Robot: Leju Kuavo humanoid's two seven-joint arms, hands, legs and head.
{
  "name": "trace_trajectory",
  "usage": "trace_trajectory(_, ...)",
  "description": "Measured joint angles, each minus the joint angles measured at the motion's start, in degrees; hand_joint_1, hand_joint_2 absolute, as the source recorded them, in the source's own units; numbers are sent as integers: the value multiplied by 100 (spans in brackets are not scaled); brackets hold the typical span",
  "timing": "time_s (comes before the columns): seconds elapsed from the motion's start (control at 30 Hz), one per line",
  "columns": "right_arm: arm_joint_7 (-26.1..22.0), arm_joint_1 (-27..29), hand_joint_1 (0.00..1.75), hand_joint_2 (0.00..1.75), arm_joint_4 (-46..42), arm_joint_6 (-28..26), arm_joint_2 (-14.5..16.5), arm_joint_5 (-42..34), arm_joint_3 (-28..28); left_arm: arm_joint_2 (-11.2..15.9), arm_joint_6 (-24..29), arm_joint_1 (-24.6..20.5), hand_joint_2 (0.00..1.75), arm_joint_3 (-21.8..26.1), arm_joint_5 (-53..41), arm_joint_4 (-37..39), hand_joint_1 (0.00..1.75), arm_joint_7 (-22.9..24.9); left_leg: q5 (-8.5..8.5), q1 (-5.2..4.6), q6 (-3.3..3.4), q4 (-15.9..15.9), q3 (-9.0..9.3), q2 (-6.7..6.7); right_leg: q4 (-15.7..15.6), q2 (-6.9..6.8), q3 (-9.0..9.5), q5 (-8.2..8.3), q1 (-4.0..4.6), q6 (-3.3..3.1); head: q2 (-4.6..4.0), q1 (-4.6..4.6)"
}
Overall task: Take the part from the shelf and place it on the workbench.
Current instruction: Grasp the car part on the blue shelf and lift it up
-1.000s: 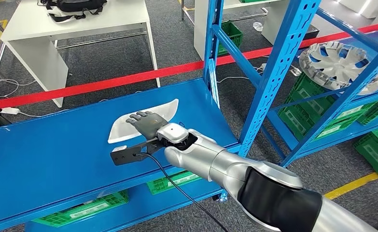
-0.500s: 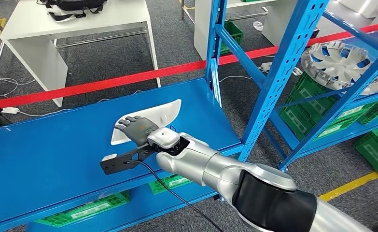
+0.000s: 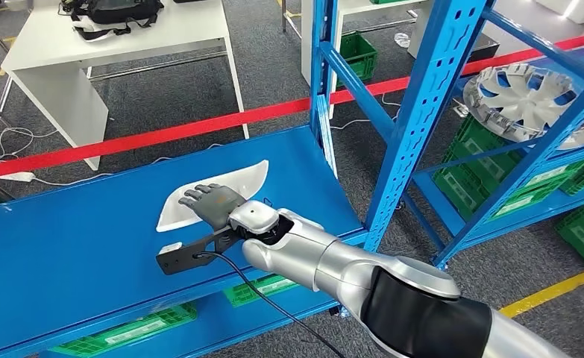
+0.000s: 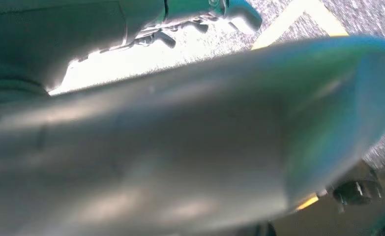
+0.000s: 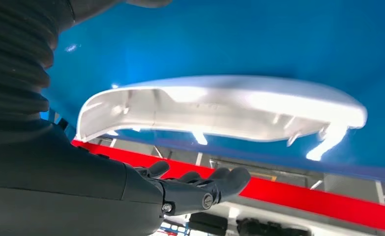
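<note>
A grey carpeted workshop floor is crossed by a red tape line [image 3: 199,127], with a white worktop [image 3: 117,37] at the upper left of the frame and blue shelving [image 3: 415,112] at the right. A flat blue shelf [image 3: 65,246] fills the lower left. One white curved part [image 3: 214,192] is seen lying on it at centre frame. The right hand [image 3: 212,205] is stretched over the part's near end with fingers spread and only slightly curled; in the right wrist view a gap is seen between fingers [image 5: 220,182] and part [image 5: 220,105], so nothing is held. The left hand's state cannot be told from its blurred wrist view. A slip is judged possible: the smooth, shallow shell could be pushed along the shelf instead of gripped. One silver wheel cover [image 3: 523,93] is counted at the upper right, and several green crates [image 3: 490,171] are stored lower down.
</note>
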Motion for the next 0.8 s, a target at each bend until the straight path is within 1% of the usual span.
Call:
trace_trajectory(0.03, 1, -1, 0, 175, -4, 2, 17, 0, 1, -1, 0, -7, 0, 1, -3, -2, 0, 5, -107, 3, -11, 234, -127, 8, -6, -1, 57, -7, -2, -28, -1, -17)
trace_trajectory(0.07, 2, 1, 0, 175, -5, 4, 28, -1, 1, -2, 0, -11, 0, 1, -8, -3, 0, 14, -235, 1, -21, 561, -308, 11, -6, -3, 92, -26, 4, -48, -1, -37)
trace_trajectory(0.1, 6, 13, 0, 175, -6, 8, 37, -2, 1, -3, 0, -12, 0, 1, -21, -3, 0, 22, -361, -1, -27, 909, -526, 12, -5, -2, 122, -48, 11, -63, -1, -49)
trace_trajectory(0.13, 11, 33, 0, 175, -6, 13, 43, -6, 1, -4, 0, -10, 0, 1, -37, -3, 0, 30, -436, -3, -29, 1170, -720, 11, -4, 2, 156, -74, 20, -71, -1, -55)
trace_trajectory(0.17, 16, 53, 0, 175, -6, 18, 45, -11, 1, -7, 0, -7, 0, 1, -52, -3, 0, 33, -421, -4, -15, 1256, -838, 11, -4, 8, 195, -107, 26, -73, -1, -56)
trace_trajectory(0.2, 20, 68, 0, 175, -6, 26, 49, -17, 2, -10, 0, -7, 0, 1, -64, -3, 0, 33, -299, -6, 9, 1136, -855, 11, -3, 17, 244, -147, 30, -71, -1, -56)
trace_trajectory(0.23, 20, 74, 0, 175, -6, 33, 55, -22, 3, -11, 0, -8, 0, 1, -67, -3, 0, 34, -72, -9, 34, 832, -778, 11, -3, 26, 303, -196, 32, -64, -1, -57)
trace_trajectory(0.27, 18, 77, 0, 175, -6, 41, 62, -27, 4, -12, 0, -9, 0, 1, -68, -3, 0, 34, 192, -17, 58, 445, -661, 11, -5, 32, 354, -251, 32, -51, -1, -59)
trace_trajectory(0.3, 13, 77, 0, 175, -6, 49, 68, -33, 6, -14, 0, -12, 0, 1, -68, -1, 0, 34, 342, -36, 72, 120, -561, 13, -4, 38, 400, -300, 36, -31, -1, -66)
trace_trajectory(0.33, 7, 78, 0, 175, -6, 58, 72, -42, 10, -15, 0, -15, 0, 2, -69, 1, 0, 31, 442, -54, 88, -93, -480, 17, -5, 43, 420, -345, 39, 0, -1, -78)
trace_trajectory(0.37, -1, 87, 0, 175, -6, 67, 73, -51, 16, -15, 0, -15, 0, 6, -71, 1, 0, 27, 456, -75, 105, -180, -446, 16, -13, 47, 425, -383, 41, 37, -1, -81)
trace_trajectory(0.4, -8, 93, 0, 175, -6, 74, 72, -61, 24, -16, 0, -16, 0, 14, -73, 2, 0, 21, 413, -92, 122, -175, -436, 15, -25, 49, 431, -407, 44, 71, -1, -80)
trace_trajectory(0.47, -15, 91, 0, 175, -6, 86, 73, -80, 37, -17, 0, -14, 0, 32, -83, -6, 0, -2, 426, -68, 176, -197, -395, 6, -18, 42, 444, -481, 46, 146, -1, -65)
trace_trajectory(0.5, -15, 76, 0, 175, -6, 92, 73, -92, 40, -20, 0, -20, 0, 39, -91, -9, 0, -13, 411, -52, 207, -219, -371, 8, 84, 35, 401, -545, 46, 179, -1, -54)
trace_trajectory(0.53, -16, 62, 0, 175, -6, 100, 72, -104, 42, -21, 0, -29, 0, 41, -96, -13, 0, -22, 394, -35, 237, -240, -345, 10, 302, 28, 290, -652, 44, 215, -1, -44)
trace_trajectory(0.57, -16, 60, 0, 175, -5, 111, 66, -116, 43, -22, 0, -38, 0, 42, -101, -14, 0, -26, 373, -35, 264, -248, -326, 12, 638, 22, 94, -782, 38, 242, -1, -32)
trace_trajectory(0.6, -16, 70, 0, 175, -4, 127, 56, -127, 44, -25, 0, -44, 0, 43, -103, -13, 0, -27, 352, -34, 284, -249, -312, 14, 1029, 19, -160, -913, 31, 260, -1, -22)
trace_trajectory(0.63, -15, 93, 0, 175, -1, 144, 41, -136, 47, -27, 0, -44, 0, 43, -104, -13, 0, -26, 333, -34, 293, -248, -298, 13, 1369, 18, -403, -986, 24, 274, -1, -19)
trace_trajectory(0.67, -16, 120, 0, 175, 4, 159, 24, -145, 51, -31, 0, -40, 0, 43, -105, -12, 0, -26, 314, -33, 295, -244, -280, 11, 1551, 17, -580, -952, 17, 282, -1, -17)
trace_trajectory(0.7, -18, 140, 0, 175, 9, 170, 11, -158, 56, -34, 0, -37, 0, 45, -105, -11, 0, -26, 296, -31, 290, -239, -259, 7, 1516, 16, -650, -801, 11, 285, -1, -15)
trace_trajectory(0.73, -24, 152, 0, 175, 14, 176, 2, -170, 61, -36, 0, -35, 0, 48, -107, -11, 0, -28, 277, -28, 279, -232, -234, 3, 1267, 13, -606, -558, 4, 282, -1, -12)
trace_trajectory(0.77, -34, 156, 2, 175, 18, 183, -2, -184, 66, -38, 0, -36, 0, 52, -108, -11, 0, -31, 258, -25, 262, -224, -209, -1, 874, 8, -478, -291, 0, 274, -1, -9)
trace_trajectory(0.8, -46, 155, 43, 175, 20, 192, -2, -200, 69, -39, 0, -39, 0, 58, -110, -12, 0, -35, 241, -32, 237, -213, -190, -6, 515, 5, -348, -99, 5, 262, -1, -9)
